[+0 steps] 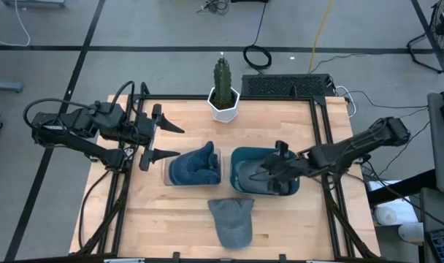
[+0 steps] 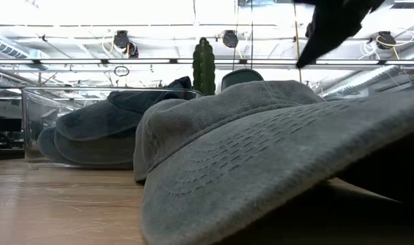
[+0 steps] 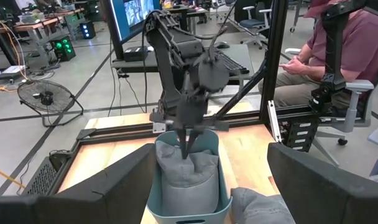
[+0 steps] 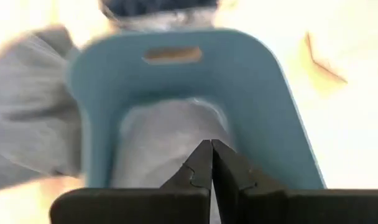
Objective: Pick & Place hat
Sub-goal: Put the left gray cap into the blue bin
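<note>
The grey hat (image 1: 231, 221) is lying flat on the wooden table (image 1: 134, 226) at its near edge, apart from both of my grippers, just in front of the gap between the two bins; in the low view it (image 2: 261, 150) is filling most of the frame, brim toward the camera. Behind it on my right side, the teal bin (image 1: 242, 155) is holding another grey hat (image 3: 186, 177), and I am holding my right gripper (image 1: 263, 169) above that bin with its fingers pressed together, their tips (image 4: 212, 163) meeting just over the grey fabric; I cannot tell whether they are pinching any cloth. Beside the teal bin, on my left, the clear bin (image 1: 166, 175) is carrying a pile of dark blue hats (image 1: 195, 166) that are bulging above its rim. My left gripper (image 1: 167, 141) is hovering off the left end of the clear bin with its fingers spread wide and nothing between them. At the far edge of the table a cactus (image 1: 222, 80) is standing upright in a white pot (image 1: 224, 109). Beyond the table a person (image 3: 338, 50) is sitting in a chair.
</note>
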You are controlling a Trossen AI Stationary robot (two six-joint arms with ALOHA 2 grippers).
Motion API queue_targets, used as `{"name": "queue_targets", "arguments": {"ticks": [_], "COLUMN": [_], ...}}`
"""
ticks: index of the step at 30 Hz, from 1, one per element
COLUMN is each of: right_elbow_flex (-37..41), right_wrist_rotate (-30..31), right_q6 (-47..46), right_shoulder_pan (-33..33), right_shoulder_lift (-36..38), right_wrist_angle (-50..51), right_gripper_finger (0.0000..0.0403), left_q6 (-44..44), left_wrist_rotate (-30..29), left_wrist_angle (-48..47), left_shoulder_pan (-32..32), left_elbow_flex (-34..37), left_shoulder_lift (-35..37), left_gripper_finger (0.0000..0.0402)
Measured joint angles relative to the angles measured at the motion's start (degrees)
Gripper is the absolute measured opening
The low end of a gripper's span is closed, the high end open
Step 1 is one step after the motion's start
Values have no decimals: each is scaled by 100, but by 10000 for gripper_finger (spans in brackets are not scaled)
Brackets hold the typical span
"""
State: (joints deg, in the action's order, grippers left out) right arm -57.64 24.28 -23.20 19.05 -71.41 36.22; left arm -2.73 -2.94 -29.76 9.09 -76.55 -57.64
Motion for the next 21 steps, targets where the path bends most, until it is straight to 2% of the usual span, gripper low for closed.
{"name": "queue_targets", "arguments": {"ticks": [6, 13, 21], "right_elbow_flex": [60, 386, 431], "right_wrist_rotate": [-136, -1048, -1093], "right_q6": [-231, -630, -590], "right_shoulder_pan": [-362, -653, -684], "right_shoulder_lift": [-708, -1311, -1461], "right_wrist_angle": [564, 382, 178], "right_gripper_finger": [0, 0, 0], "left_q6": [1, 1, 1], "left_wrist_rotate": [0, -2, 0], "left_wrist_angle": [-2, -2, -2], "left_shoulder_pan": [0, 0, 1], "left_elbow_flex": [1, 2, 0], "left_shoulder_lift": [1, 1, 1], "left_gripper_finger": [319, 319, 319]}}
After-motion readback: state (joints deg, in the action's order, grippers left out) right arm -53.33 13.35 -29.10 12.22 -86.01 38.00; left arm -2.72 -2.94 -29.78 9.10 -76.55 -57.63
